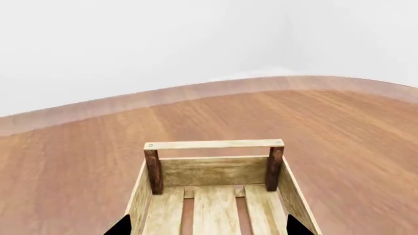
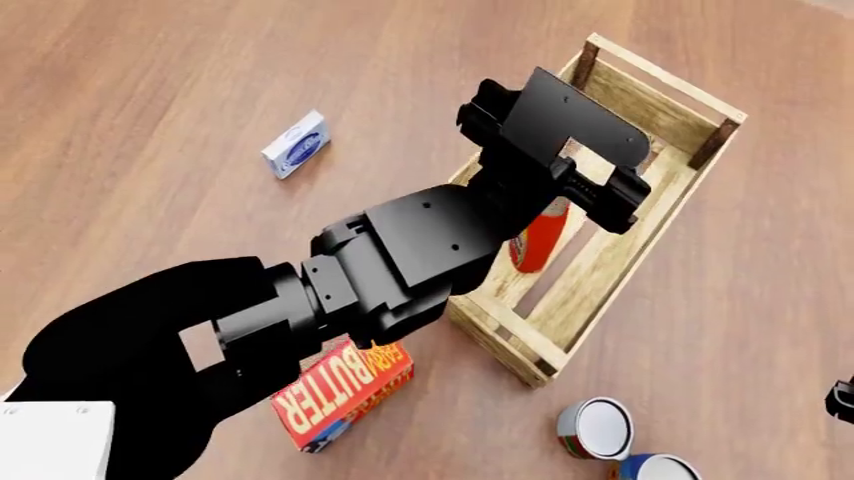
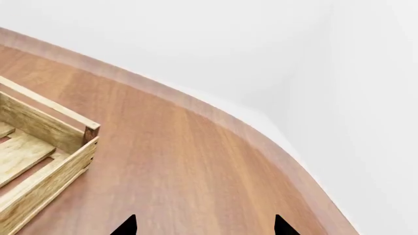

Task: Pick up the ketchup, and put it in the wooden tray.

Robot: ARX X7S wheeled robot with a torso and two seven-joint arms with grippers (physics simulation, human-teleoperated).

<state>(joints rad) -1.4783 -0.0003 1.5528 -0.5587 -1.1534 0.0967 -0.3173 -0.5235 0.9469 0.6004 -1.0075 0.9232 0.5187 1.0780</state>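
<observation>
Head view: left gripper (image 2: 571,190) hangs over the wooden tray (image 2: 674,105) at upper right of frame. Ketchup (image 2: 537,240) stands inside the tray beneath it. The jaws do not grip it. Right gripper (image 3: 203,229) is spread apart.

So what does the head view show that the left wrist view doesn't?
Only the head view shows the ketchup inside the wooden tray, under the left arm, with the left gripper over the tray. It also shows the butter box, a small blue-and-white box and two cans on the table. Only the left wrist view shows the tray's end rail head-on, the table's far edge and the wall beyond. Both show the tray and the wooden tabletop.
</observation>
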